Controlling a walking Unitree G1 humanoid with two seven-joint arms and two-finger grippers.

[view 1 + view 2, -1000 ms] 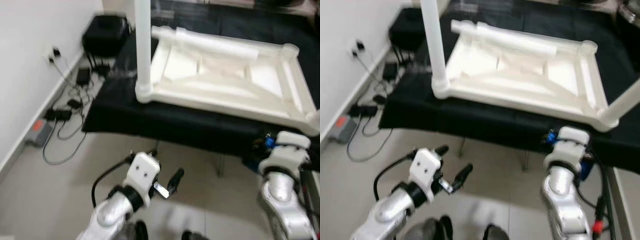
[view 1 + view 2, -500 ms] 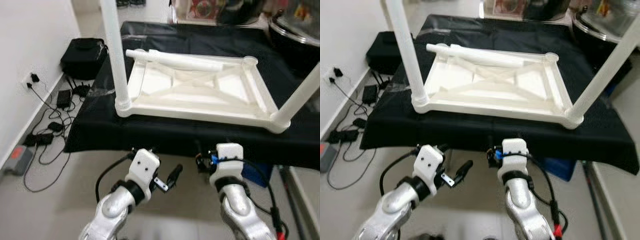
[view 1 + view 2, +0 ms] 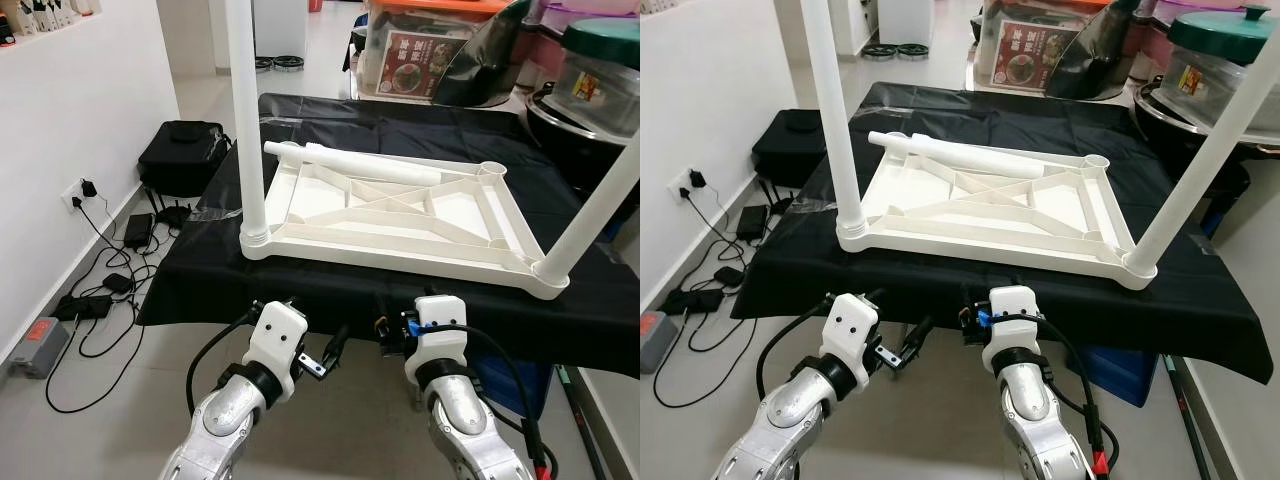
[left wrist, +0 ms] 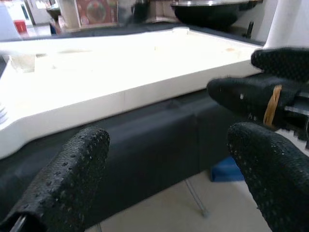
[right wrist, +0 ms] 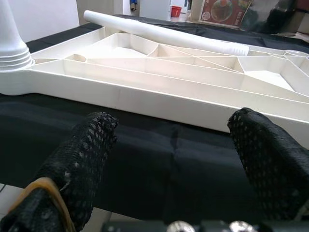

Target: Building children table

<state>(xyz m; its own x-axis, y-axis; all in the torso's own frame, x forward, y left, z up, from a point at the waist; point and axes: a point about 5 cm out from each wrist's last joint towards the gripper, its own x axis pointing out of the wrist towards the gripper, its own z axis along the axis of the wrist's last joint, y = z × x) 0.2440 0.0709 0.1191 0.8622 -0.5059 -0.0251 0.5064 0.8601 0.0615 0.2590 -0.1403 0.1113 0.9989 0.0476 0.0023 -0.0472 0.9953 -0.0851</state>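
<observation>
White plastic tabletop point(image 3: 990, 215) is laid upside down on a black-covered bench point(image 3: 940, 275); two legs point(image 3: 835, 130) are fitted, one loose leg point(image 3: 960, 155) lies across. Both grippers, left point(image 4: 159, 159) and right point(image 5: 169, 159), are held open and empty.

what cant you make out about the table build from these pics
- Tops of the two upright legs and: cut off by the eye views' upper edge.
- Far left socket of the tabletop: hidden behind the loose leg lying across it.
- Bench top beneath: hidden by the black cloth.

Head down — wrists near tabletop point(image 5: 159, 92), seemingly.
</observation>
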